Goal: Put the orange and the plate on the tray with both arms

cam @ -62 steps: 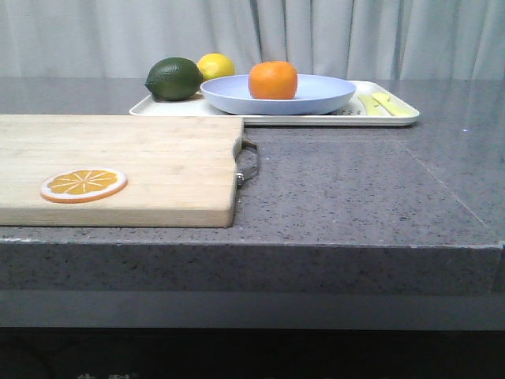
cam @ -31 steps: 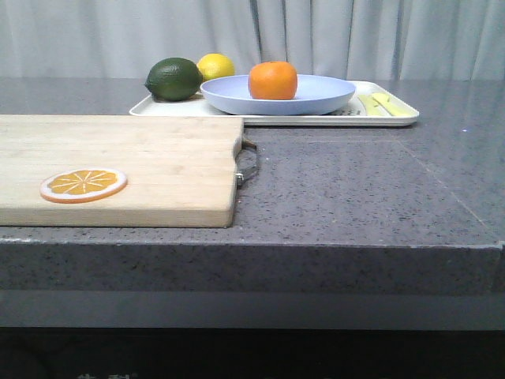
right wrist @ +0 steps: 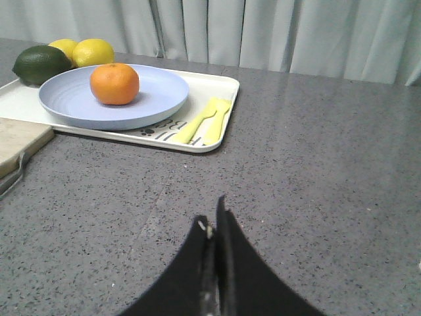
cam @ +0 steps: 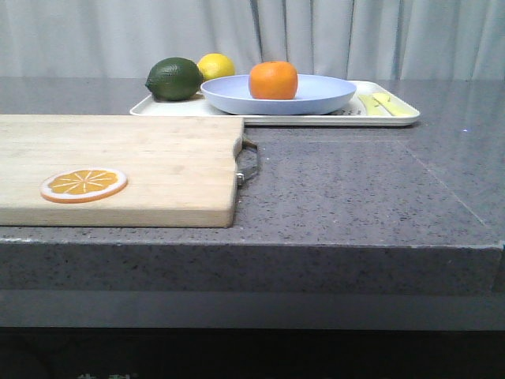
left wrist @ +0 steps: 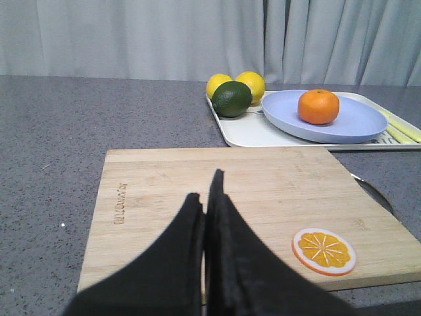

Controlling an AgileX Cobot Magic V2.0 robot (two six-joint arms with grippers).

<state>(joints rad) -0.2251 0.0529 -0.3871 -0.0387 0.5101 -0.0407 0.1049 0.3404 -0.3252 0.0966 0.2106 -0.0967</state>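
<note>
Orange (cam: 273, 80) sits on plate (cam: 278, 94), plate rests on tray (cam: 387, 116). Task looks complete. Left gripper (left wrist: 207, 197) and right gripper (right wrist: 214, 227) both closed, empty, well back from the tray.

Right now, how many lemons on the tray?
2. Both sit at the tray's far corner behind the lime: one lemon beside the other lemon. Front view shows only one.

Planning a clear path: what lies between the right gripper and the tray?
Only bare grey countertop between the right gripper and the tray, per the right wrist view.
</note>
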